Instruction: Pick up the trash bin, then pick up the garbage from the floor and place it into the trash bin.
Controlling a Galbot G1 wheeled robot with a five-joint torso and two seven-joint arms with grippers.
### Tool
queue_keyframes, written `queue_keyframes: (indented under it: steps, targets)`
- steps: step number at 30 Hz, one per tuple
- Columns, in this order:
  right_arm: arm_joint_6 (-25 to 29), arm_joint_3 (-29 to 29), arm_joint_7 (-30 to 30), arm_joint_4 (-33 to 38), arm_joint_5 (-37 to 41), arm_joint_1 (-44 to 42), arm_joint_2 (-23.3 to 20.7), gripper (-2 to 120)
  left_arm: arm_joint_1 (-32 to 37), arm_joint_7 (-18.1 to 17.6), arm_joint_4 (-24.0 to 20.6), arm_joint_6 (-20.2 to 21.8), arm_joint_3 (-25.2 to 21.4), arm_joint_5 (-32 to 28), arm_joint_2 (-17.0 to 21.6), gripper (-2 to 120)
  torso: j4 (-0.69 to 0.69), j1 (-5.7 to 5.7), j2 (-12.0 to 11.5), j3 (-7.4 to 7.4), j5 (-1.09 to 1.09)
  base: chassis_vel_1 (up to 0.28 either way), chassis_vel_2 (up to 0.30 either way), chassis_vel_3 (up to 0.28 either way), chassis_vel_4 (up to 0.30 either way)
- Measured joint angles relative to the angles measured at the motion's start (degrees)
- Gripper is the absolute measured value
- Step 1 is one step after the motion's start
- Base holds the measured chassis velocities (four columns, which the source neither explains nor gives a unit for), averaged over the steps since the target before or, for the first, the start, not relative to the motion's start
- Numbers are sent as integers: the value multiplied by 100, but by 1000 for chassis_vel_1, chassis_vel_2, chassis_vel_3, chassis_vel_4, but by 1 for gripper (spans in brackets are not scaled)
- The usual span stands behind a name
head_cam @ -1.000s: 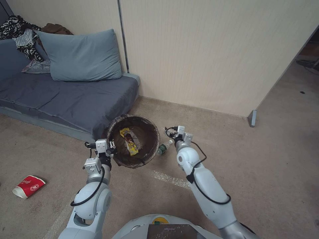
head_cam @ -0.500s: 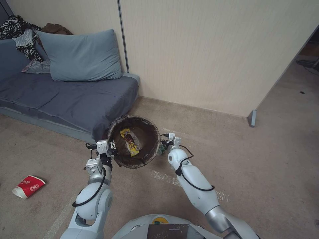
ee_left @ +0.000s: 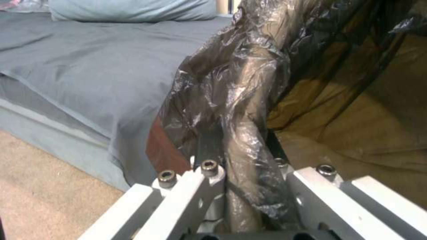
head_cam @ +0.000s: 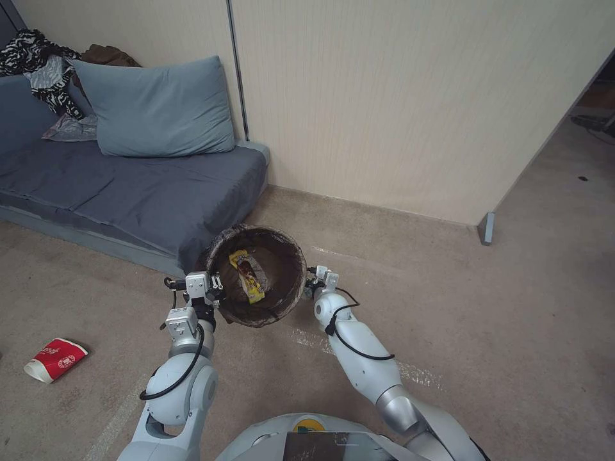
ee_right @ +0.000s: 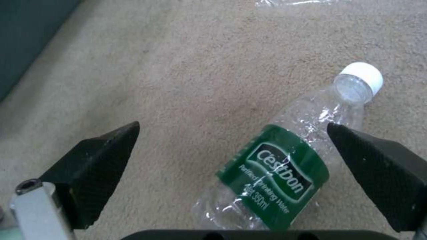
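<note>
Bottle [ee_right: 285, 160] is lying on the carpet beside the trash bin [head_cam: 259, 275], slanting between the spread right pincer [ee_right: 233, 166]; left pincer [ee_left: 249, 186] is pinching the bin's rim.

White lettering is showing on the dark green label of the clear, crumpled plastic bottle with a white cap [ee_right: 285, 160], lying on the beige carpet: "C'estbon", with "Purified Drinking Water" and "350ml" running beneath it. White script is sitting on the red-and-white paper cup [head_cam: 54, 360], but it is staying too small to read.
</note>
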Motion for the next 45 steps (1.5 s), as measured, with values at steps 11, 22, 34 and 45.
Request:
queue_keyframes:
  steps: [11, 22, 34, 45]
  targets:
    - [312, 299, -217, -707, -279, 197, 72, 100, 58, -3, -77, 0, -1, 48, -9, 3, 0, 0, 0, 0, 1, 0, 0, 0, 0]
    - [528, 457, -371, -1262, -414, 297, 67, 100, 55, -5, -85, 0, 29, 49, -9, 3, 0, 0, 0, 0, 0, 0, 0, 0, 0]
    - [615, 517, -576, -1596, -457, 353, 62, 72, 64, -10, -91, 0, 68, 84, -23, 3, -1, 0, 0, 0, 0, 0, 0, 0, 0]
    - [670, 539, -616, -1699, -498, 387, 62, 36, 66, -11, -123, 3, 77, 105, -38, 3, 0, -1, 1, -1, 0, 0, 0, 0, 0]
